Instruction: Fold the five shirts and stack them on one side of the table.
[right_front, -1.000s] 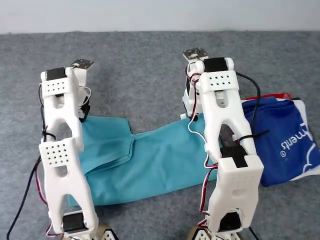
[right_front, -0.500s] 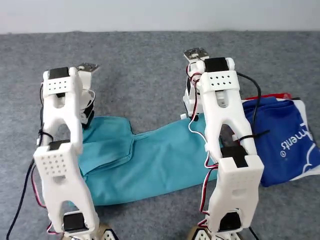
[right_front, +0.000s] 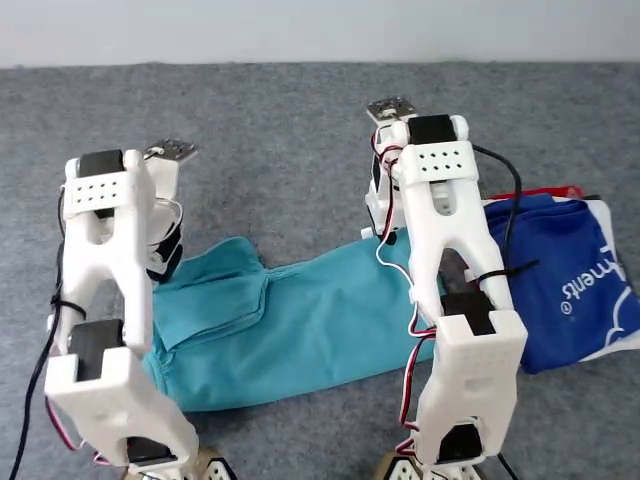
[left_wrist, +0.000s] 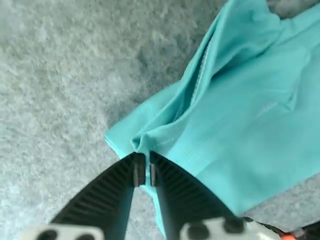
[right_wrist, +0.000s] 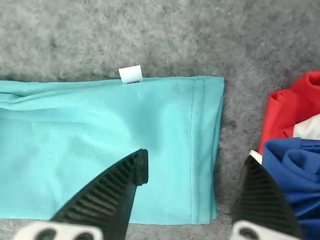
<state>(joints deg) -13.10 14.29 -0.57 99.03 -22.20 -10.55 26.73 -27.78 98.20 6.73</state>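
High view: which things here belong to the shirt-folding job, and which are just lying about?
Job:
- teal shirt, pinched at a corner by the left gripper
- right gripper, open over the teal shirt's hem
- blue shirt, lying on a red garment

Not the job:
- grey table cover

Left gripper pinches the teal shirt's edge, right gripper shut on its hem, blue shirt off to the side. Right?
No: the right wrist view shows the right gripper open above the hem of the teal shirt, holding nothing. Left gripper pinching the edge and blue shirt alongside: correct.
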